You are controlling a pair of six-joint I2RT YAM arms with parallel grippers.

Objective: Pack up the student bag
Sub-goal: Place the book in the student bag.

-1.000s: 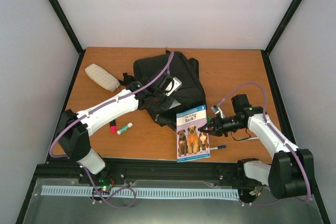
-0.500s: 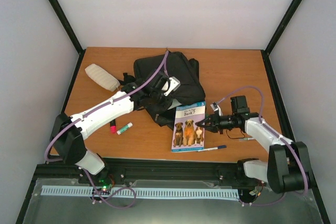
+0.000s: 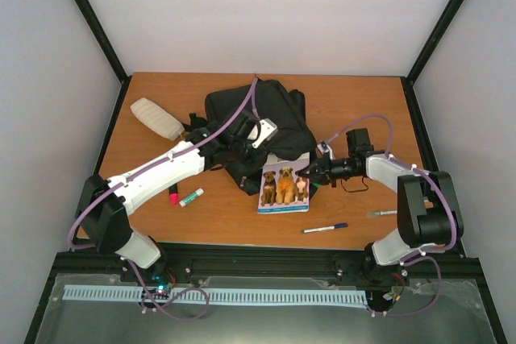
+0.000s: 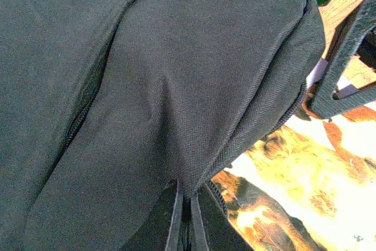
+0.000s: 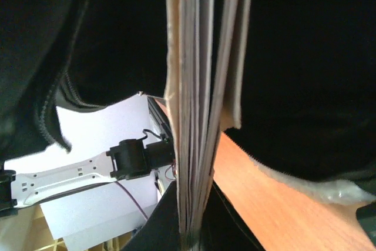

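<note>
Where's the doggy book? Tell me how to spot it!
Find the big black bag in the middle of the brown table. The book lies at its near right edge, top end tucked under the bag's flap. It alone has three dogs on its cover, unlike the plain pen nearby.

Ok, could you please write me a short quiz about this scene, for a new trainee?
1. True or false: the right claw is shut on the dog book.
2. Fill in: in the top view, the cream pouch lies to the ___ of the student bag.
3. Where does the blue pen lie?
A) inside the student bag
B) on the table, nearer the arm bases than the dog book
C) against the cream pouch
Key: 1 true; 2 left; 3 B.
</note>
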